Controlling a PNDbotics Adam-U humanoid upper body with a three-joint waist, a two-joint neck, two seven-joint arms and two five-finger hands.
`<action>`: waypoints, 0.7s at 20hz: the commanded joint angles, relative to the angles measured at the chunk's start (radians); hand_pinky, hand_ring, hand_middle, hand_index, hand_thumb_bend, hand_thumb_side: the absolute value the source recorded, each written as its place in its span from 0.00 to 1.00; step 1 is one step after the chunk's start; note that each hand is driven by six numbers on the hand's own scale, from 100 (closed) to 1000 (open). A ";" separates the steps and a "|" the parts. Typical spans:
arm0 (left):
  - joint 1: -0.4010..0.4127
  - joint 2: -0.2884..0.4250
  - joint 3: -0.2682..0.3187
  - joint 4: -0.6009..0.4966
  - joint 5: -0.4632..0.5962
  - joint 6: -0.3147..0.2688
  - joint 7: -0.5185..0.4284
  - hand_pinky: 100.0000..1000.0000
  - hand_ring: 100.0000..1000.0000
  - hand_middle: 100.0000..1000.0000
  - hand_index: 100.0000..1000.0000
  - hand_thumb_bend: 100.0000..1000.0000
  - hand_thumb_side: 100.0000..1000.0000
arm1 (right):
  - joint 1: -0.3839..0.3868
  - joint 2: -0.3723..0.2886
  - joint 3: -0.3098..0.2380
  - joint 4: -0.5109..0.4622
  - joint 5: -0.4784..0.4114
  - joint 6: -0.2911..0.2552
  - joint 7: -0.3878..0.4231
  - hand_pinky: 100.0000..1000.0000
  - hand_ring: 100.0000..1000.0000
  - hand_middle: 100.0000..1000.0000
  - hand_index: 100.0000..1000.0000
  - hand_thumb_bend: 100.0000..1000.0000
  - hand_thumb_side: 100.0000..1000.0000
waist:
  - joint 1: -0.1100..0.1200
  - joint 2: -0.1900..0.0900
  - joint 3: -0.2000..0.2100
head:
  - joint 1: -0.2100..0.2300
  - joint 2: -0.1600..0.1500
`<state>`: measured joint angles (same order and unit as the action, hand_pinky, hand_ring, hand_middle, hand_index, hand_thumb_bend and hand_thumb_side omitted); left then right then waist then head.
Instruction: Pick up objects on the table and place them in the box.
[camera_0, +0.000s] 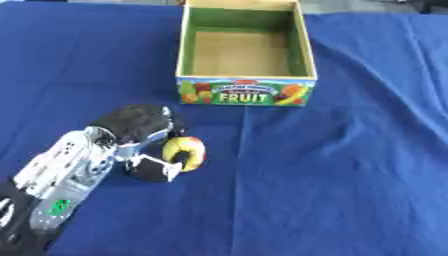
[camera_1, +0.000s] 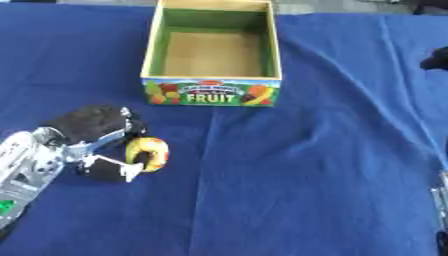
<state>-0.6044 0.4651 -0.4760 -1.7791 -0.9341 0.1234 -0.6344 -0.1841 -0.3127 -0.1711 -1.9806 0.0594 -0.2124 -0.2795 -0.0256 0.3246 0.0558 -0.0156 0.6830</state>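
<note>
Left hand (camera_0: 140, 131) had fingers and thumb curled round yellow-red fruit (camera_0: 185, 152) on blue cloth (camera_0: 332, 175); best lifted straight, then carried to empty box (camera_0: 246, 91) ahead, slightly rightward.

Fruit (camera_0: 185, 152) partly behind left hand (camera_0: 140, 131) (perhaps a peach), box (camera_0: 245, 75) top cropped

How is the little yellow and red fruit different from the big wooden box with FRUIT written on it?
The yellow-and-red toy fruit is small and rounded; the wooden box is far bigger, with straight sides. The fruit sits at the robot's left hand, whose fingers curl round it; nothing touches the box. The fruit lies near the robot, the box farther back, open-topped with nothing visible inside. Both rest on the blue cloth.
</note>
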 joint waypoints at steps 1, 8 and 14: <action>-0.010 0.010 0.008 -0.014 0.004 0.011 0.041 0.11 0.43 0.36 0.48 0.00 0.19 | -0.003 -0.011 -0.002 -0.019 -0.006 0.000 0.004 0.63 0.49 0.47 0.76 0.00 1.00 | 0.000 -0.018 0.001 | 0.000 -0.010; -0.018 0.025 0.047 -0.108 0.023 0.030 0.083 0.11 0.45 0.36 0.49 0.00 0.20 | -0.002 -0.012 -0.003 -0.019 -0.007 0.002 0.006 0.63 0.49 0.46 0.76 0.00 1.00 | 0.004 -0.020 0.005 | -0.006 -0.010; -0.045 0.055 0.123 -0.215 0.064 0.039 0.088 0.06 0.42 0.33 0.46 0.00 0.21 | -0.001 -0.016 -0.006 -0.019 -0.005 0.001 0.003 0.63 0.49 0.46 0.76 0.00 1.00 | 0.009 -0.019 0.007 | -0.019 -0.007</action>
<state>-0.6319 0.4944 -0.3819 -1.9588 -0.8824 0.1594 -0.5522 -0.1833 -0.3126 -0.1713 -1.9806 0.0581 -0.2091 -0.2760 -0.0185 0.3246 0.0626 -0.0304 0.6830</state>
